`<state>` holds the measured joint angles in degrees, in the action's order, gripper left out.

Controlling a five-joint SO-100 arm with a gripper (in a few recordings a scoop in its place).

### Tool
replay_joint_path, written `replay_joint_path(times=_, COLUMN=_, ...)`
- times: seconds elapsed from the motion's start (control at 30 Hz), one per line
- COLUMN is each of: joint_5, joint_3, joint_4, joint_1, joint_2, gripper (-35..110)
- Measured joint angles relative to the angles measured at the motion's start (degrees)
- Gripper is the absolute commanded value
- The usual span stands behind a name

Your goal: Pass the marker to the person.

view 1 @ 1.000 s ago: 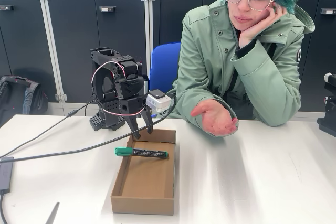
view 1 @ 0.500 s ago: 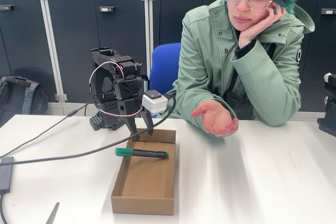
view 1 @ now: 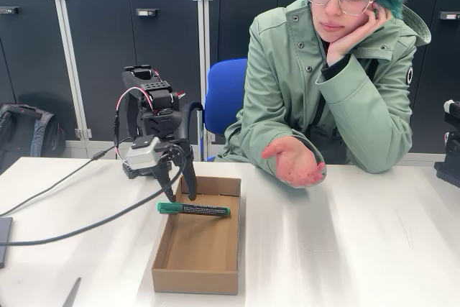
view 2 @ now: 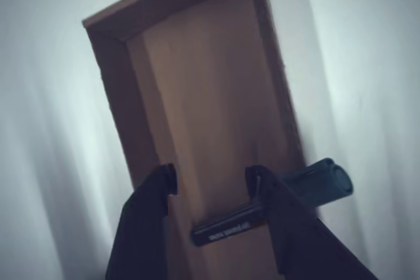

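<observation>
end effector (view 1: 181, 197) swung left, fingers now straddling marker (view 1: 194, 210)

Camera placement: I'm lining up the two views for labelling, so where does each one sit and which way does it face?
Fixed view: across the table from the person, raised and tilted down, facing them, with the arm's gripper above the marker on the cardboard box.
Wrist view: on the arm, looking down past its own two fingers into the box.
Shared: the marker, the box and the gripper.
</observation>
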<state>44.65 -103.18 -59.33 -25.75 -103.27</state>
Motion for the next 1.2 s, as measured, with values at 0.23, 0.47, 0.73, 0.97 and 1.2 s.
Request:
replay_joint_path(times=0.23, joint_5=-13.5, joint_3=5.7, joint_4=2.9, joint_1=-2.0, joint_2=0.5, gripper=32)
replay_joint_path(times=0.47, joint_5=-20.9, joint_3=9.8, joint_4=-6.2, joint_1=-6.2, joint_2=2.0, gripper=31)
replay_joint_path(times=0.73, joint_5=-29.2, joint_3=8.9, joint_4=-15.0, joint_1=-7.3, joint_2=2.0, gripper=31)
replay_joint_path(times=0.97, joint_5=-33.1, joint_3=2.3, joint_4=-17.9, joint_1=-5.4, joint_2=1.8, gripper=31)
replay_joint_path(times=1.2, joint_5=-35.2, joint_3=-1.2, joint_4=-14.1, joint_1=-2.3, joint_2=1.7, gripper=31)
